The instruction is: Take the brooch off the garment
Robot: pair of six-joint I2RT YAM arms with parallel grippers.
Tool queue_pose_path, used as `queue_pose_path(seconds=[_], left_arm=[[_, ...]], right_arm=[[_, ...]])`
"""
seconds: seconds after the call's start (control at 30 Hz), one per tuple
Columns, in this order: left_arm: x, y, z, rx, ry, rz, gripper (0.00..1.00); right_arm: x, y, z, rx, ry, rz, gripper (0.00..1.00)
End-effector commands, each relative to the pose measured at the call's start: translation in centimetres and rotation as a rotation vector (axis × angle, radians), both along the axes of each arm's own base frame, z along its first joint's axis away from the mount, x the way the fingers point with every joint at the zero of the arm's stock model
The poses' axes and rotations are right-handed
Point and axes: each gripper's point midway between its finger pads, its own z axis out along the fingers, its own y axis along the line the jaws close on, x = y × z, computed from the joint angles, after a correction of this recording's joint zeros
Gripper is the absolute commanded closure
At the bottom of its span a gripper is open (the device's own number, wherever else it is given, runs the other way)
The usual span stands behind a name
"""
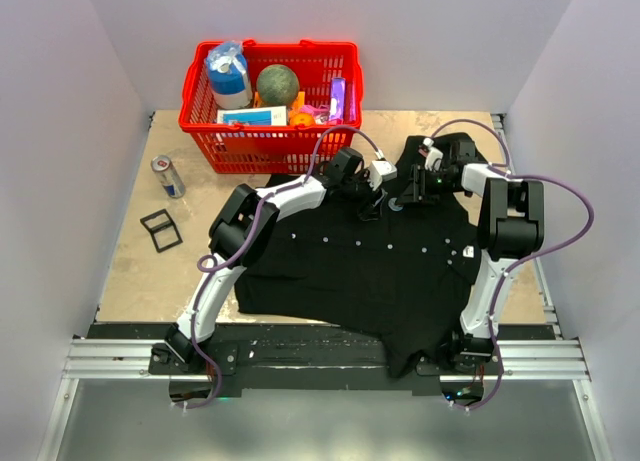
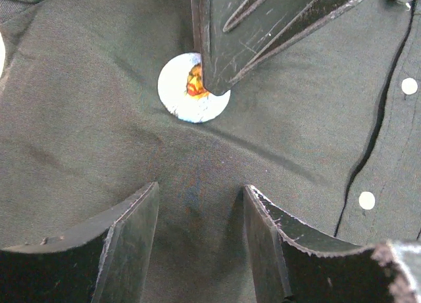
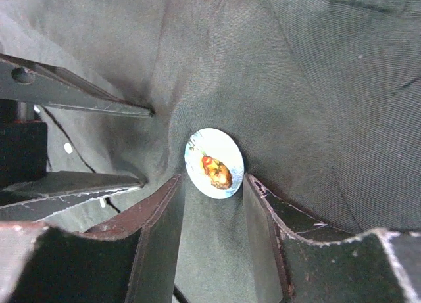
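The garment [image 1: 380,261] is a black button-up shirt spread on the table. The brooch [image 3: 214,163] is a small round pale disc with an orange picture, pinned to the fabric on the chest [image 1: 396,203]. My right gripper [image 3: 212,181] is open, its fingertips standing on either side of the brooch's lower edge. In the left wrist view one right finger [image 2: 223,40] covers part of the brooch [image 2: 184,93]. My left gripper [image 2: 200,204] is open and empty, its fingers resting on the cloth just short of the brooch. Both grippers meet over the shirt [image 1: 390,196].
A red basket [image 1: 345,61] with a ball, a carton and other items stands at the back. A soda can [image 1: 168,176] and a small black frame [image 1: 161,229] lie on the table's left. White shirt buttons [image 2: 409,86] run along the placket.
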Motion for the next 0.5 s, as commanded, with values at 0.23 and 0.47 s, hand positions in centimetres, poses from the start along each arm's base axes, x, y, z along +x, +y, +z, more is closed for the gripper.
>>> queue_pose_path(seconds=[0.23,0.47], left_arm=[[-0.3,0.6,1.0,0.006,0.005,0.001,0.41],[-0.5,0.7,0.9,0.013,0.007,-0.002,0.41]], right_arm=[[-0.2,1.3,0.7,0.062,0.029,0.024,0.58],[-0.1,2.4,1.3,0.118,0.018,0.04,0.63]])
